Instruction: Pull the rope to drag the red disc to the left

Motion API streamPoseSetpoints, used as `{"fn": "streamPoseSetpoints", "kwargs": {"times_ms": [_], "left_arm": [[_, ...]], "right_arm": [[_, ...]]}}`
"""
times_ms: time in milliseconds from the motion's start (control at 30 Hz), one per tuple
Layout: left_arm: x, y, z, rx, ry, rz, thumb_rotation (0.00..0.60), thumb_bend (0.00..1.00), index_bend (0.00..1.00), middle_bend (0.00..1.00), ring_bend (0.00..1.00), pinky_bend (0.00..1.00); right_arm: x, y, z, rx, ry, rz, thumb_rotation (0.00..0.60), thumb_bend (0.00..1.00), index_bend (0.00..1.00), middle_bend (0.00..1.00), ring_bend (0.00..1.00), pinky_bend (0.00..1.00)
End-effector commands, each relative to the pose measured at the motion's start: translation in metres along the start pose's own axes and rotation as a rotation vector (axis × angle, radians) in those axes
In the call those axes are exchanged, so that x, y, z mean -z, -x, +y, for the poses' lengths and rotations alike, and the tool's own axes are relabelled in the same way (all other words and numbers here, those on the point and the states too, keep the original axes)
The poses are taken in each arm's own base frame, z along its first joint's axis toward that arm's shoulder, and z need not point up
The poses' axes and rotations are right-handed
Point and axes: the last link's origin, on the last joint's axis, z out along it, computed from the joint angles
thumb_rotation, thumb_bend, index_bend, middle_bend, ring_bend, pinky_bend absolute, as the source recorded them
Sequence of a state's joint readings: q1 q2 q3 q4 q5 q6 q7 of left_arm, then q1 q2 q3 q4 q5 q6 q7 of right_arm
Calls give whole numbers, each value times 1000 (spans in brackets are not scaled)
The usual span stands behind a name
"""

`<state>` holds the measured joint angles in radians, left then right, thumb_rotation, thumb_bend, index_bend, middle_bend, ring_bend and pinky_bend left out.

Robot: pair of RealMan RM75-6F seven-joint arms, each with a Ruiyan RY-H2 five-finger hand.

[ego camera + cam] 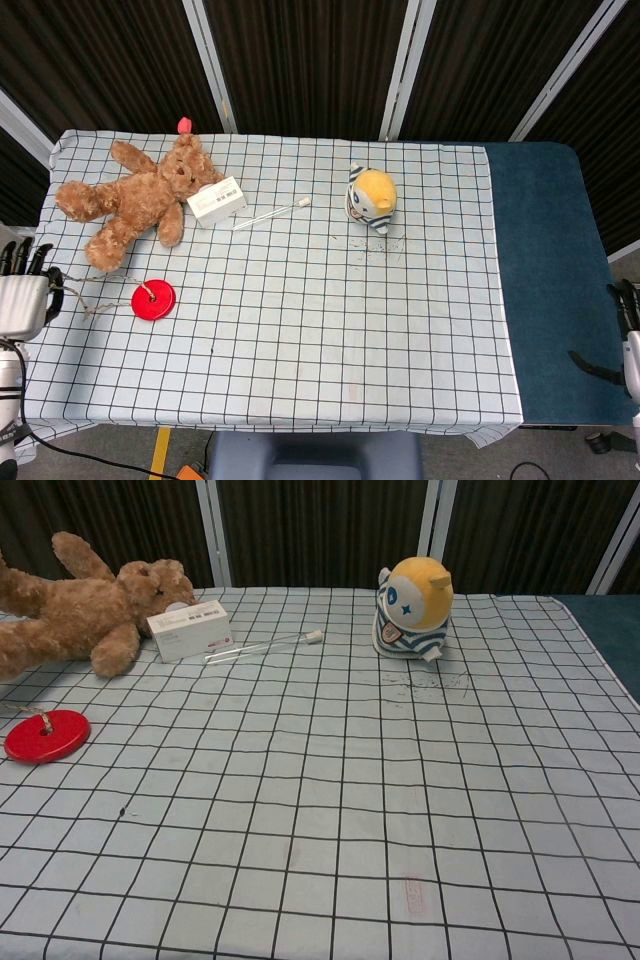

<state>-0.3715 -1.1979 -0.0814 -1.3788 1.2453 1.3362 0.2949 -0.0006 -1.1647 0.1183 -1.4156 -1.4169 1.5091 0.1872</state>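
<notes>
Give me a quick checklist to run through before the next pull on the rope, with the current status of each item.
1. Left hand holding the rope: cannot tell.
2. Rope attached at the red disc centre: ok.
3. Rope taut: not ok, it lies slack.
4. Disc flat on the table: ok.
5. Disc apart from the teddy bear: ok.
6. Right hand away from the disc: ok.

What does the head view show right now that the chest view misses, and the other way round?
Only the head view shows the left hand at the table's left edge with the rope running slack from it to the red disc; whether it grips the rope is unclear. It also shows the dark blue mat more fully. The chest view adds nothing new. Both show the disc, teddy bear, white box and yellow plush.
</notes>
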Motion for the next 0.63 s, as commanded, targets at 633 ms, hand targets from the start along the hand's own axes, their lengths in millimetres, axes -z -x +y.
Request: {"fn": "streamPoseSetpoints", "kwargs": {"times_ms": [633], "left_arm": [[98, 11, 20, 300, 95, 23, 600, 381, 0, 0, 0, 0]], "right_arm": [[12, 14, -2, -18, -13, -33, 600, 29, 0, 0, 0, 0]]}}
